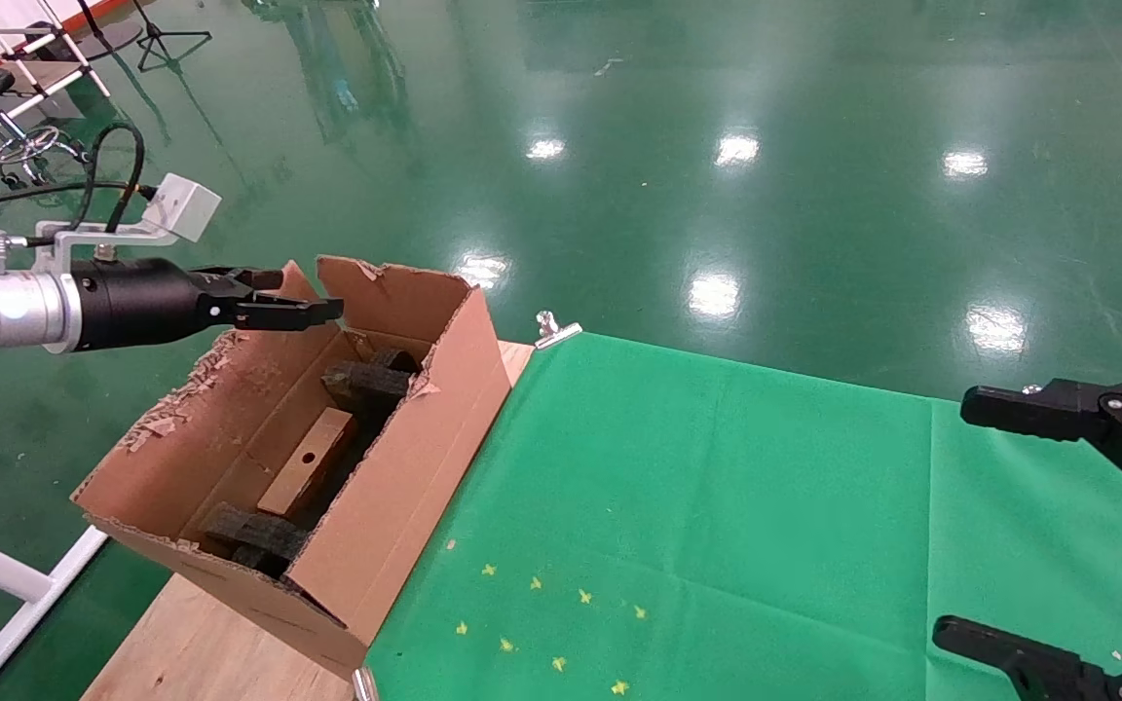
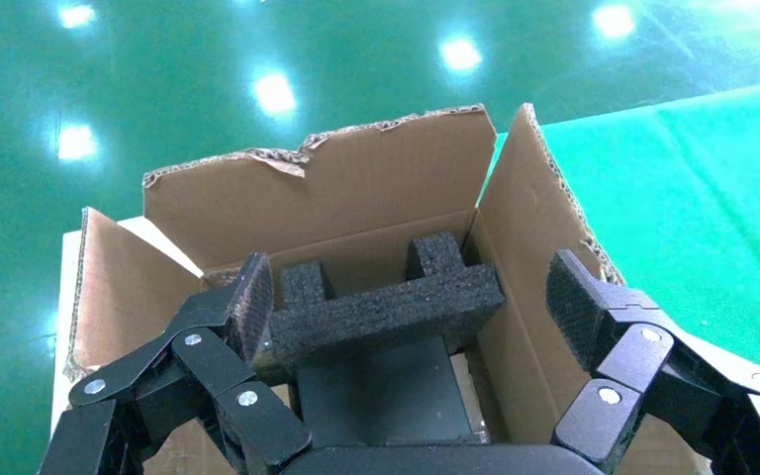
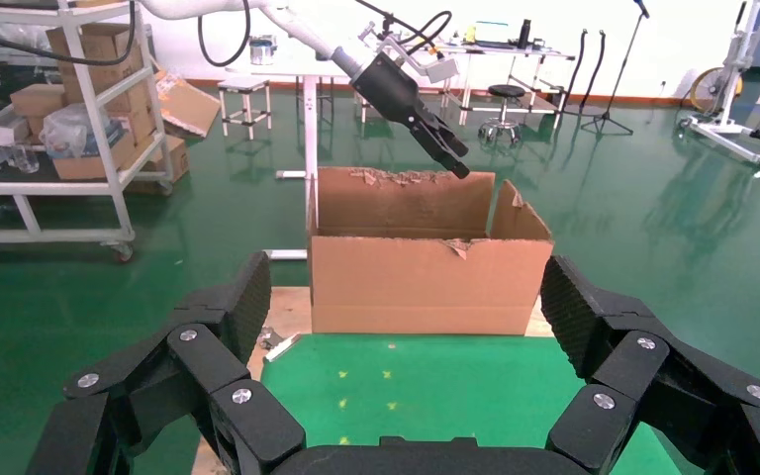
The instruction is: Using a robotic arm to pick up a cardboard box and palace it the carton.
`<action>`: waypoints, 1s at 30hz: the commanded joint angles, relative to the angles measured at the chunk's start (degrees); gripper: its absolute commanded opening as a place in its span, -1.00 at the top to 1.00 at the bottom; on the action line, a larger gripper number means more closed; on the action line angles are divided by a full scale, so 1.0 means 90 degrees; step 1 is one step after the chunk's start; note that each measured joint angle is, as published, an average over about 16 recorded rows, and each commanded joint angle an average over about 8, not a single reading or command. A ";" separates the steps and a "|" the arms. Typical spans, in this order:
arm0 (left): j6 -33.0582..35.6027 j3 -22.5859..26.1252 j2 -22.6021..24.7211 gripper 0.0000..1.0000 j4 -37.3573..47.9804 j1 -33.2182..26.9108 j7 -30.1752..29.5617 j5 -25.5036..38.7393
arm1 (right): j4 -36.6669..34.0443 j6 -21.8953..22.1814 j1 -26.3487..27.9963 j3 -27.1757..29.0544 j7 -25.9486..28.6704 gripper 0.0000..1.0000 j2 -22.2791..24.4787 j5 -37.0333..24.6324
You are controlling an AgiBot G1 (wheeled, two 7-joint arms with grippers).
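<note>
Brown cardboard box [image 1: 309,474] lies inside the carton [image 1: 395,497], between black foam inserts [image 1: 366,382]. Left pincer [image 1: 303,310] hovers above the carton, fingers spread, empty. Right pincer [image 1: 1058,526] is parked, open. Box appears light, stiff, tape-slick; grip its long sides.

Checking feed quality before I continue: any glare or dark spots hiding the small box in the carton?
Head view: ceiling-light glare stays on the glossy green floor; the small brown cardboard box reads clearly inside the large ragged carton. Left wrist view: the carton interior is shadowed, box not discernible.
</note>
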 commanded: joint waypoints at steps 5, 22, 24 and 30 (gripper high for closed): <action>0.0076 -0.0065 -0.0005 -1.00 -0.0334 0.0208 0.0013 -0.0247 | -0.0001 -0.0001 0.0000 -0.0001 -0.0001 -1.00 0.0000 0.0000; 0.0571 -0.0454 -0.0061 -1.00 -0.2329 0.1405 0.0071 -0.1725 | -0.0002 0.0000 0.0002 -0.0004 -0.0003 -1.00 0.0001 0.0002; 0.0630 -0.0500 -0.0068 -1.00 -0.2569 0.1548 0.0078 -0.1903 | -0.0002 0.0000 0.0002 -0.0005 -0.0003 -1.00 0.0001 0.0003; 0.0805 -0.0638 -0.0088 -1.00 -0.3275 0.1972 0.0099 -0.2426 | -0.0002 0.0000 0.0002 -0.0006 -0.0003 -1.00 0.0002 0.0003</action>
